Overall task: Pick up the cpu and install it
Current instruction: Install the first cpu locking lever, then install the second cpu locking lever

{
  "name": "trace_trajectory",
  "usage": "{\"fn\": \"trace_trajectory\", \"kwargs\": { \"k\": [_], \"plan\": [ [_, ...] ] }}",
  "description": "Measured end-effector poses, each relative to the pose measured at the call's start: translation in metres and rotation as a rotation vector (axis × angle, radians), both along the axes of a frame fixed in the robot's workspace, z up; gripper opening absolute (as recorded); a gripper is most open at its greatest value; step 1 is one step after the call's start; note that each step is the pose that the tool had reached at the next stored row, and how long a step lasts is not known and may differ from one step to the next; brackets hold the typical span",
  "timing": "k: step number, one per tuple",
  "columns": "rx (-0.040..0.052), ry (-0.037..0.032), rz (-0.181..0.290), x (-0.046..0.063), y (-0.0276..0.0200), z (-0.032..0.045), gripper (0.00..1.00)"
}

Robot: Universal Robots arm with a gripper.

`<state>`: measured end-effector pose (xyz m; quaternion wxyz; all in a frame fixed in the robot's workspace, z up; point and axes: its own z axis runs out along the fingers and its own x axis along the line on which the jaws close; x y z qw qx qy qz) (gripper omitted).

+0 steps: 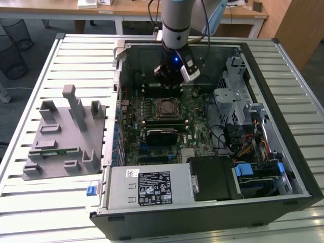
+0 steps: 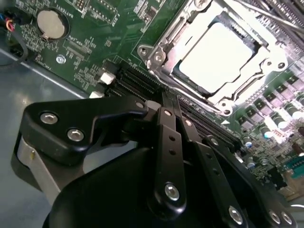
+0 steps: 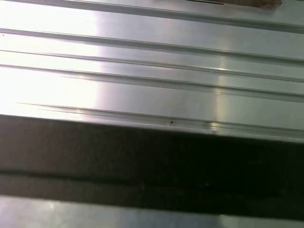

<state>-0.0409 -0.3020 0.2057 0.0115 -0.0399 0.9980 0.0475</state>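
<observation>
The cpu [image 2: 217,58], a flat square chip with a shiny silver top, lies inside the metal-framed socket [image 2: 164,45] on the green motherboard [image 2: 95,28]. In the exterior view the socket [image 1: 168,108] sits mid-board inside the open computer case [image 1: 202,223]. My gripper [image 1: 170,80] hangs over the board's far part, just beyond the socket. In the second wrist view my gripper [image 2: 167,100] has its black fingers [image 2: 166,124] pressed together, shut with nothing between them, over the black memory slots [image 2: 135,80] beside the socket.
A grey fixture plate [image 1: 66,136] with upright posts and a green memory stick [image 1: 50,150] lies at the exterior view's left on the slatted metal table [image 1: 30,202]. The power supply [image 1: 147,187], drive cage [image 1: 238,101] and cables [image 1: 248,142] crowd the case.
</observation>
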Motion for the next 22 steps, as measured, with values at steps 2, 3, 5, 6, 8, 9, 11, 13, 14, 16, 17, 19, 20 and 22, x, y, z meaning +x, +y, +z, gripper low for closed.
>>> {"fn": "trace_trajectory", "kwargs": {
  "k": [2,3,5,6,8,9,11,13,14,16,17,19,20,22],
  "plan": [
    [0.0000,0.0000,0.000,0.000,-0.0034,-0.0001,0.11],
    [0.0000,0.0001,0.000,0.000,-0.0046,0.0000,0.11],
    [-0.0001,0.0001,0.000,0.000,-0.0059,0.0000,0.11],
    [-0.0001,0.0000,0.000,0.000,-0.0062,-0.0001,0.11],
    [-0.0001,0.0001,0.000,0.000,-0.0068,-0.0001,0.11],
    [0.0000,0.0000,0.000,0.000,-0.0070,-0.0001,0.11],
    [0.0000,0.0000,0.000,0.000,-0.0074,-0.0001,0.11],
    [-0.0001,0.0001,0.000,0.000,-0.0078,-0.0001,0.11],
    [-0.0002,0.0001,0.000,0.000,-0.0081,-0.0001,0.11],
    [-0.0001,0.0001,0.000,0.000,-0.0086,-0.0001,0.11],
    [-0.0001,0.0001,0.000,0.000,-0.0089,-0.0001,0.11],
    [-0.0001,0.0001,0.000,0.000,-0.0099,-0.0002,0.11],
    [0.0000,0.0000,0.000,0.000,-0.0105,-0.0002,0.11],
    [-0.0001,0.0001,0.000,0.001,-0.0121,-0.0002,0.11]
  ]
}}
